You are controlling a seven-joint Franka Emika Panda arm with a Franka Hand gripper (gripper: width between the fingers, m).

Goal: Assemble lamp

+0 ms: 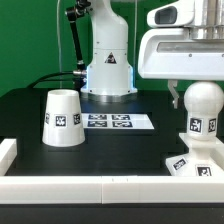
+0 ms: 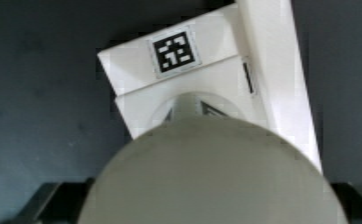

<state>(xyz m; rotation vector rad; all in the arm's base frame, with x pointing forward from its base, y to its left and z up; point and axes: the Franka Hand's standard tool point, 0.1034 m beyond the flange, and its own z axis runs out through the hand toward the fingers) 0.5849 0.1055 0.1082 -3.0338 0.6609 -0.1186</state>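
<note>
**Seating the bulb in the base.** The claw (image 1: 199,92) hangs straight over the base (image 1: 196,160), which sits directly beneath it. The bulb (image 1: 201,108) stands upright between the two, stem down in the base and round head up between the fingers (image 2: 62,205). One finger stands on each side of the head, and they grip it. The step in hand is judged to be joining bulb to base, with the shade yet to go on.

To do it well:
- Keep the wrist in line with the stem, so the bulb goes down without tilting.
- Hold the head at its widest round, where a smooth dome slips least.
- Release only once the stem sits square, then lift straight up.

How deep the stem sits is hidden by the head in the wrist view.

**Edges and room.**
- **Table** (image 1: 120,150): it lies open on the side of the claw toward the exterior view's left.
- **Pedestal** (image 1: 108,62): it stands behind the claw, well apart.
- **Rail** (image 1: 90,188): it runs along the table's near edge, below the claw, and the base lies against it or just beside it. Sideways or downward travel there risks a knock, so upward is the safer way out.
- **Shade** (image 1: 62,118): it stands wide end down, well apart from the claw toward the exterior view's left, with bare table around it.
- **Marker board** (image 1: 115,121): it lies flat between shade and claw, low enough to pass over.
</note>
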